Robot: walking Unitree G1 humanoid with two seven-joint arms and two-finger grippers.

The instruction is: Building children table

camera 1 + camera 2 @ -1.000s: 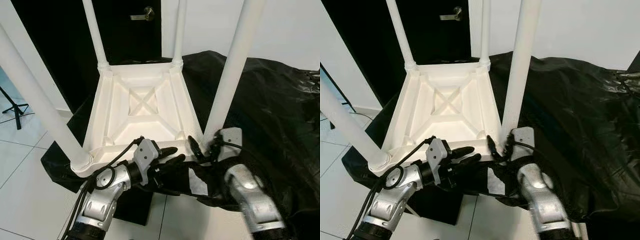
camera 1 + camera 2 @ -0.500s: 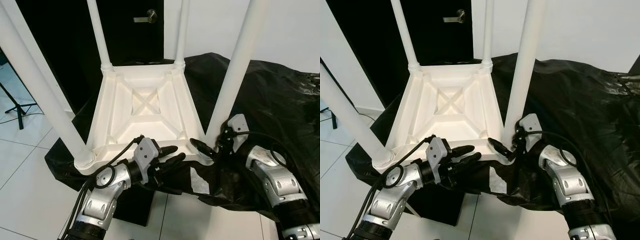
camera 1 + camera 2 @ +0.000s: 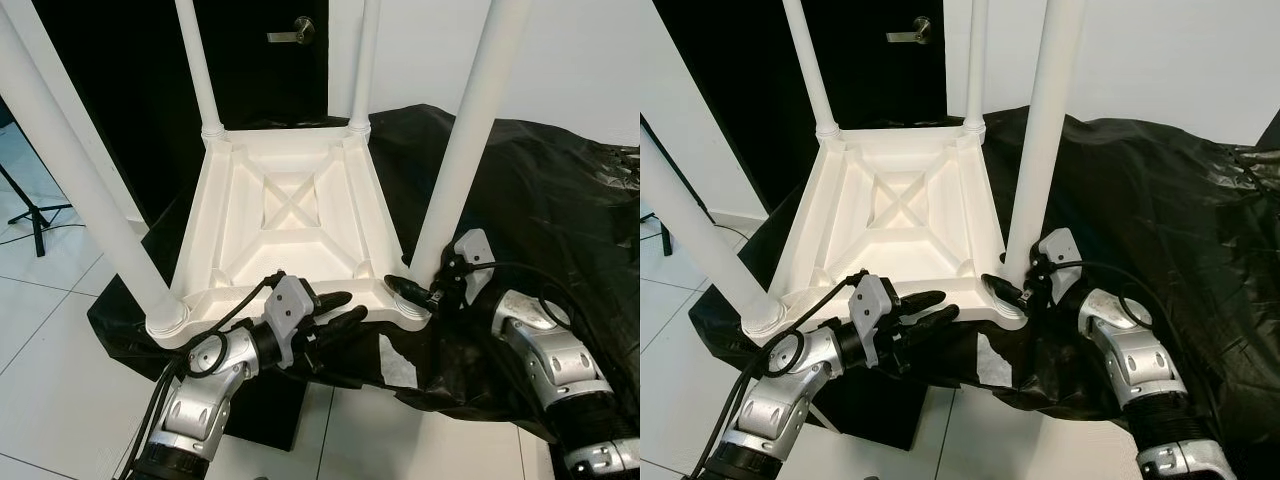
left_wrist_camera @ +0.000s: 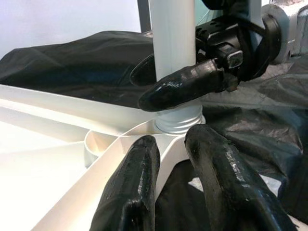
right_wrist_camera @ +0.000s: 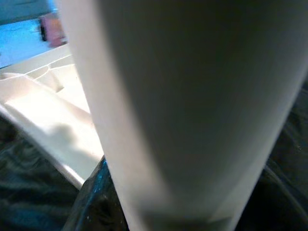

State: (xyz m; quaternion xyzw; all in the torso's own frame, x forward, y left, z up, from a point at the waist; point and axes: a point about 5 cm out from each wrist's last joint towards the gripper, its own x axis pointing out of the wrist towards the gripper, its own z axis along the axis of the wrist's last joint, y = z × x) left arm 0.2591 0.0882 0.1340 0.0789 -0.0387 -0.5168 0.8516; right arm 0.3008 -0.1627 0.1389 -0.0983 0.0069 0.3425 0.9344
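The upturned white table (image 3: 285,215) lies on black sheeting (image 3: 560,210), four legs up. The left gripper (image 3: 335,308) sits at its near edge, fingers slightly parted, holding nothing. The right gripper (image 3: 412,292) clasps the near right leg (image 3: 465,150) at its base.

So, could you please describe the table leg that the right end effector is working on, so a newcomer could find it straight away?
Start from the upside-down white plastic table top lying on the crumpled black plastic sheet, its four white round legs pointing up. The one meant is the thick leg at the near corner on the robot's right. Unlike the other three, it has the right end effector around its threaded base.
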